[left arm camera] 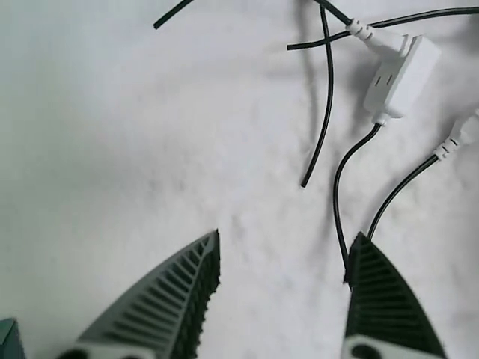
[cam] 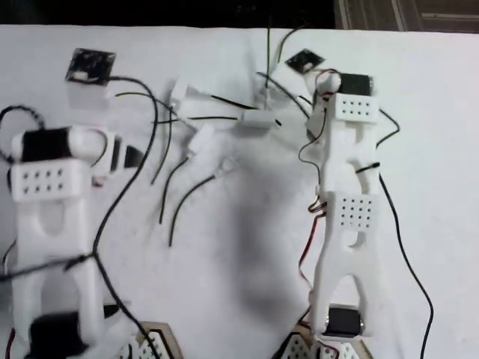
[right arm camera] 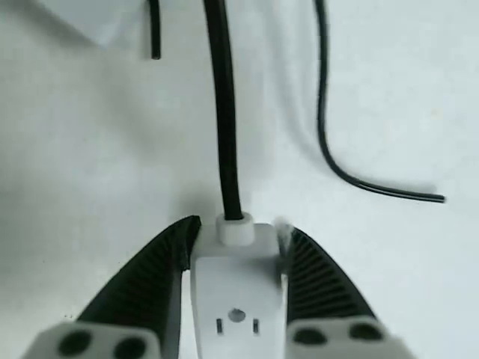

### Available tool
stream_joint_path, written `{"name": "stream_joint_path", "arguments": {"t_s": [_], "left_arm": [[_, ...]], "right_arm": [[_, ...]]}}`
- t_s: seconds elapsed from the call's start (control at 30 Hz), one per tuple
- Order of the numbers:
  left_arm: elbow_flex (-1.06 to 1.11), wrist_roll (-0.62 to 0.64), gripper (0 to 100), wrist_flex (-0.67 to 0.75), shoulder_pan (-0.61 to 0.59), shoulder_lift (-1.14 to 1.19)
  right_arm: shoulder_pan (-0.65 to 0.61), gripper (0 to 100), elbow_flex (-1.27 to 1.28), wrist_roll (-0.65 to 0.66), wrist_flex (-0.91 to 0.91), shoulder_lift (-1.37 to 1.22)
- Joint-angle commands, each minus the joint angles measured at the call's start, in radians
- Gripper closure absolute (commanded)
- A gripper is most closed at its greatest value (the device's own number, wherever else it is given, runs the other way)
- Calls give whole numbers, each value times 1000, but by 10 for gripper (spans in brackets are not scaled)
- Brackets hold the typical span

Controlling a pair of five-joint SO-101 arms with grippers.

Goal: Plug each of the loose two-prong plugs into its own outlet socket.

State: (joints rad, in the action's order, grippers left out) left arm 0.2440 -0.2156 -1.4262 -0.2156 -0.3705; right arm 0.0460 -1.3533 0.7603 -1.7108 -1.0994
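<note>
My right gripper is shut on a white outlet socket, whose black cord runs straight away from the fingers over the white table. My left gripper is open just above bare table with nothing between its fingers. Ahead of it lies a white socket block with cords at both ends, and beside that a white plug on a black cord. The high view shows the left gripper at the left, and white plugs and a socket block scattered at the table's middle back.
Several thin black cords trail across the middle of the white table. The right arm stretches up the right side. Both arm bases sit at the near edge. A thick black cable crosses the left arm.
</note>
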Motion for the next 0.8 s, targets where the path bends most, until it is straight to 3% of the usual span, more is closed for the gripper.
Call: {"name": "stream_joint_path", "arguments": {"t_s": [0.0,0.33,0.77], "left_arm": [[106,-8,726,29,-47,-177],[359,-9,727,38,-117,-363],[770,-61,728,123,-137,-829]], "right_arm": [[38,982,-81,-5,-12,30],[25,982,-6,-109,-15,275],[-180,981,919,-112,-8,1044]]}}
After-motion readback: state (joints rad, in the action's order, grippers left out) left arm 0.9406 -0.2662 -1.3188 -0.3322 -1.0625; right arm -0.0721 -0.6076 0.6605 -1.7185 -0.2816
